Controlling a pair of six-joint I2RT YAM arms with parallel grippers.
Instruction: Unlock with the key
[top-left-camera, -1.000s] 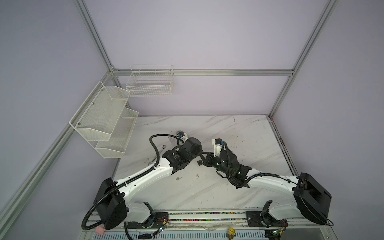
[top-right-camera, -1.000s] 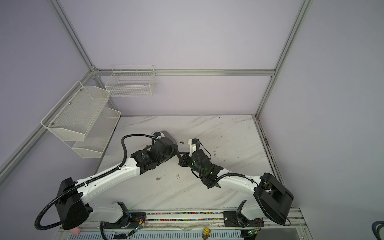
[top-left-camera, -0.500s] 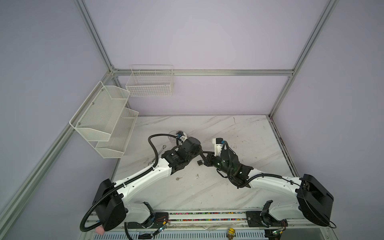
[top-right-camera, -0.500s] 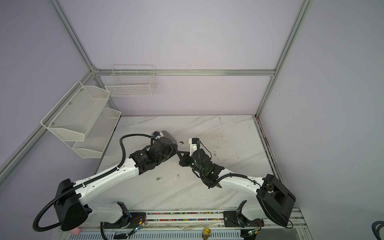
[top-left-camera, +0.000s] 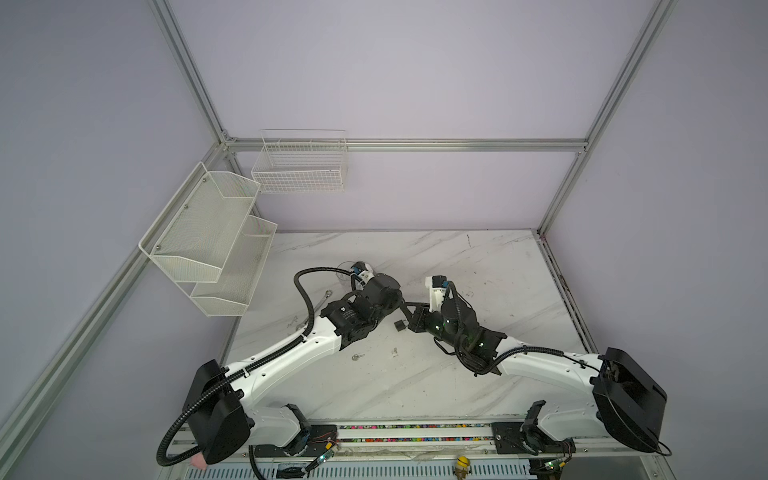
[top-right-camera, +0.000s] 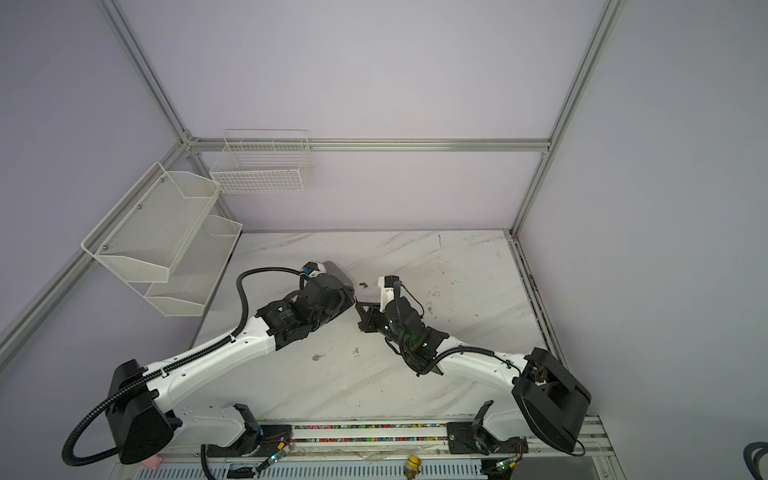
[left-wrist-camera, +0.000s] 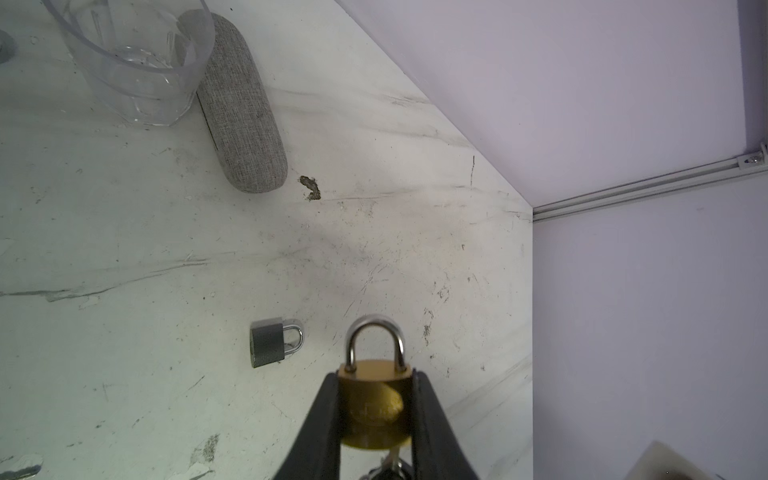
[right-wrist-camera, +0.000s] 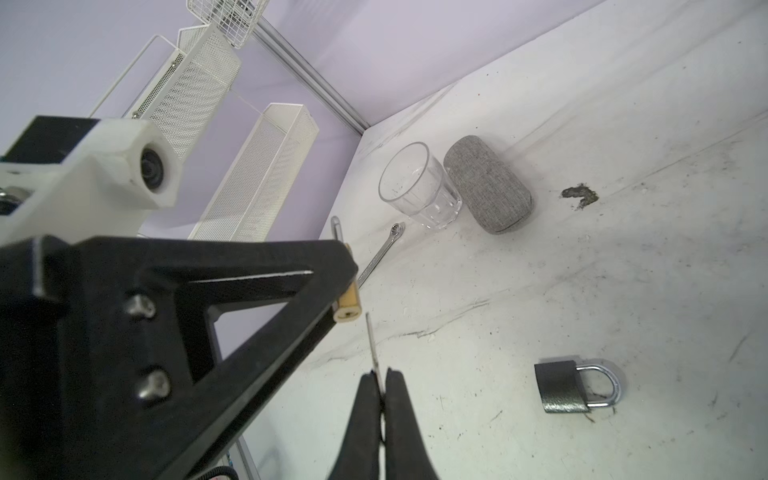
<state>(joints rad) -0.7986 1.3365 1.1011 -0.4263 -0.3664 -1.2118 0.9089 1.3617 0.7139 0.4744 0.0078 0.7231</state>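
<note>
- My left tool (left-wrist-camera: 376, 386) is clamped on the brass padlock (left-wrist-camera: 374, 401); my right tool (right-wrist-camera: 380, 374) pinches the key (right-wrist-camera: 371, 345), whose tip sits just beside the padlock's base.
- A misaligned push could twist the thin key loose.

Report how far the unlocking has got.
Done: the left claw grips the brass padlock, and the right claw pinches the key. In hand: the key's tip sits just short of the padlock's bottom end, not visibly inserted. Left: insert and turn; the shackle is closed.
</note>
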